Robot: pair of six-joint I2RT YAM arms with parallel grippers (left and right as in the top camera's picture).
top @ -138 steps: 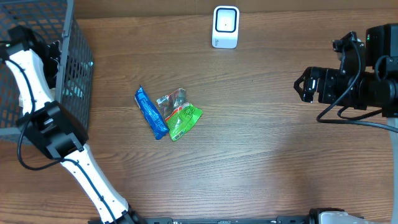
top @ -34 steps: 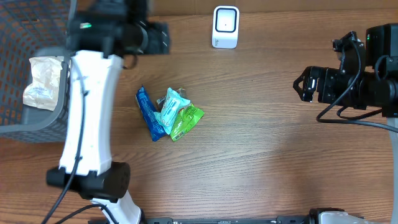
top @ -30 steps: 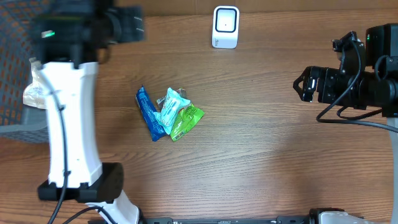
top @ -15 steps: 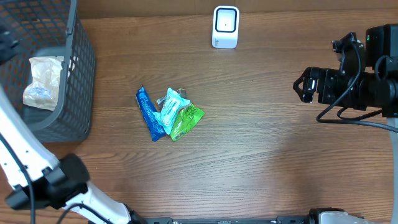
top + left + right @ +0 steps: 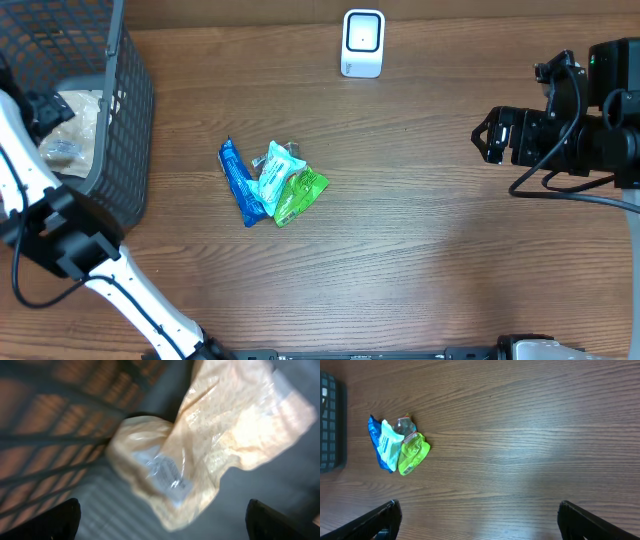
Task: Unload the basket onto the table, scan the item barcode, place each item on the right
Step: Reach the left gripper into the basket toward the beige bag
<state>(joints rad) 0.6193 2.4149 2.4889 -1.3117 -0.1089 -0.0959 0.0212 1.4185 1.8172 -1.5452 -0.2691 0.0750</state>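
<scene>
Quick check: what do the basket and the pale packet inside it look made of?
Basket: dark rigid mesh, matte, likely plastic or coated wire, judging by the open grid. Pale packet: thin glossy plastic film, crinkled with bright glints; tan contents and a white label show.

Basket (image 5: 130, 120) left of packets (image 5: 272, 184), scanner (image 5: 362, 43) behind them

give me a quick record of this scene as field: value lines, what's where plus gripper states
scanner: white scanner at the far edge of the table
pile: blue packet, teal packet and green packet overlapping mid-table
basket: dark mesh basket at the left, tan packet inside
left gripper: open, over the tan packet in the basket, not gripping it
right gripper: open, empty, at the right side away from the pile
scan: no item at the white scanner
</scene>
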